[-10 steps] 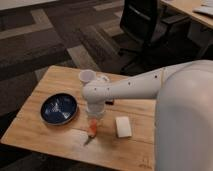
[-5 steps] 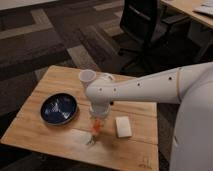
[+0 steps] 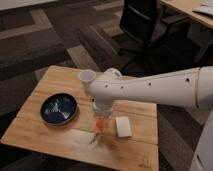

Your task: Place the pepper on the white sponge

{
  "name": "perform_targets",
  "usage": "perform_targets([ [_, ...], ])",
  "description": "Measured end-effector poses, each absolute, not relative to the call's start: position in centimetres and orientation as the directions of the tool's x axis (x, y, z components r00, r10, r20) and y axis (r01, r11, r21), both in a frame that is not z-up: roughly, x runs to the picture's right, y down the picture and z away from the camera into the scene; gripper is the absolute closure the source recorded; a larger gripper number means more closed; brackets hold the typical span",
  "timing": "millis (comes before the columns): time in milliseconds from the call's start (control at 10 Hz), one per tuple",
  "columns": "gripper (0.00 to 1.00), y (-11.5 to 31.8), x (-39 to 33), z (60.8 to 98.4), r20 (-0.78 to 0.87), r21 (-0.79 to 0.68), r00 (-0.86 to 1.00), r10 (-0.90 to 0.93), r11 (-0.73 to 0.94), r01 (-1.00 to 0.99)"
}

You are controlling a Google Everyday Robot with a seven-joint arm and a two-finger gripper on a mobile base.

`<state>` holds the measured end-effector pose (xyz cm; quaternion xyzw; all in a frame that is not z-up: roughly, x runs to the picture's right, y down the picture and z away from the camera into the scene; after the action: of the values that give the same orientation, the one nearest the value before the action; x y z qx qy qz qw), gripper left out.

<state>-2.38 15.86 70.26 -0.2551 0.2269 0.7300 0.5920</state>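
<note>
- The robot's white arm (image 3: pixel 150 90) reaches in from the right across a light wooden table (image 3: pixel 45 132), its wrist turned down over the middle of the tabletop
- The gripper (image 3: pixel 100 121) hangs just below that wrist, fingers pressed together
- No pepper can be seen in the gripper's grasp; the gripper is pointing downward; whether its fingertips touch the table I cannot tell
- The small flat white sponge with rounded corners (image 3: pixel 123 126) lies on the table just to the right of the gripper, apart from it
- A round dark blue bowl (image 3: pixel 58 109) rests on the table to the left of the gripper, well apart
- A white cup (image 3: pixel 87 77) stands upright near the far edge, beside the arm
- A black office chair (image 3: pixel 142 25) stands on the patterned carpet beyond the table
</note>
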Motion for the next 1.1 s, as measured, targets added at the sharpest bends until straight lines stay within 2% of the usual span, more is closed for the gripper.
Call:
perform_targets([
  [1100, 1.0, 15.2, 0.0, 71.7, -0.649, 0.025, -0.177, 0.74, -0.211, -0.977],
])
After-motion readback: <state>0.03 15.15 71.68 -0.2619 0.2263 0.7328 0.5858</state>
